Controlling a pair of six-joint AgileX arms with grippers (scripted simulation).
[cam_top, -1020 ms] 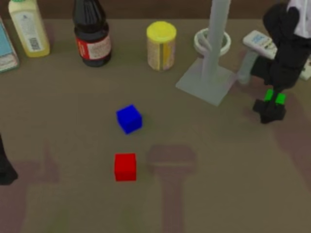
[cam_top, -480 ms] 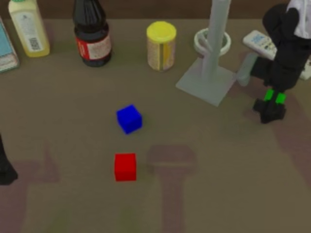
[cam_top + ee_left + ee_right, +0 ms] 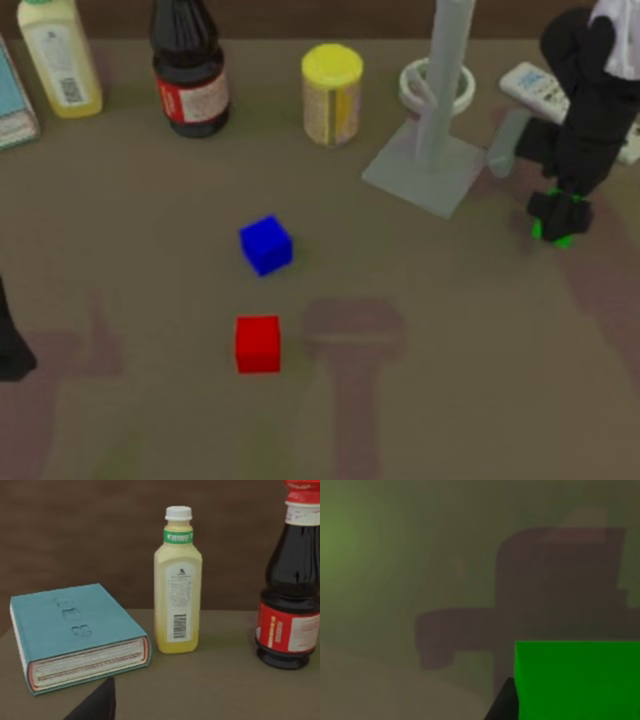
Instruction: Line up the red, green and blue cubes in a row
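While right claw (image 3: 559,219) seemingly pinches green cube (image 3: 553,234) | lift straight | set beside red cube (image 3: 258,343), blue cube (image 3: 266,244) | left claw parked at left edge.

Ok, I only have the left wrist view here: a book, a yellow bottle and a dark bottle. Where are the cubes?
Observer: The top view shows the blue cube and the red cube apart near the table's middle, with the blue one farther back.
Operator: And the green one?
Observer: The green cube is at the table's right side, almost hidden under the right gripper, which is down over it. Only slivers of green show from above.
Operator: Where is the left arm?
Observer: The left gripper is parked at the table's left edge, far from all the cubes.
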